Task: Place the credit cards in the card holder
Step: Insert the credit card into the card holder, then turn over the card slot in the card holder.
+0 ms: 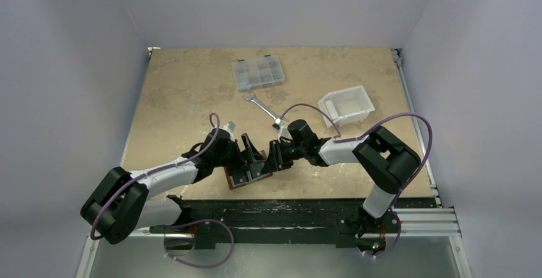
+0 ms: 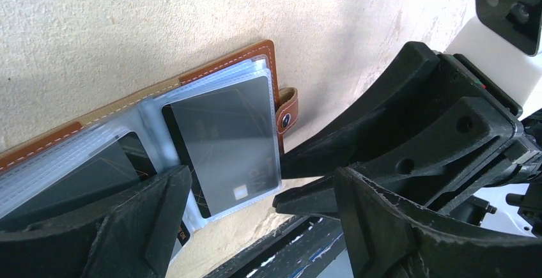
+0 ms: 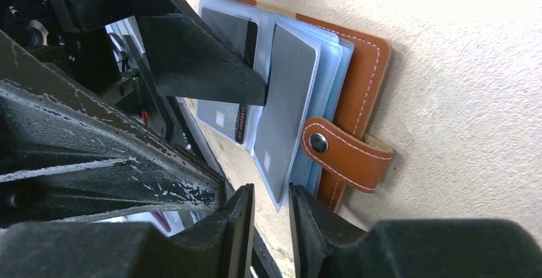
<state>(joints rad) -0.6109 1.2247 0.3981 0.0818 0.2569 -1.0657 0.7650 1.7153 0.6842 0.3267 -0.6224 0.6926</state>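
Reaching down with both arms, I have the card holder [image 3: 361, 73] lying open on the table [image 3: 466, 48], right at my fingertips. My left gripper [image 2: 262, 174] is spread wide. One of its fingers [image 2: 147, 214] hangs over a page where a dark card [image 2: 83, 179] sits in a clear pocket. A grey card [image 2: 224, 140] sits in the page between my left fingers. My right gripper [image 3: 270, 192] is only a little apart, and that page's corner is just at the gap. I cannot tell if it touches. The strap [image 3: 345, 153] sticks out beside my right fingers.
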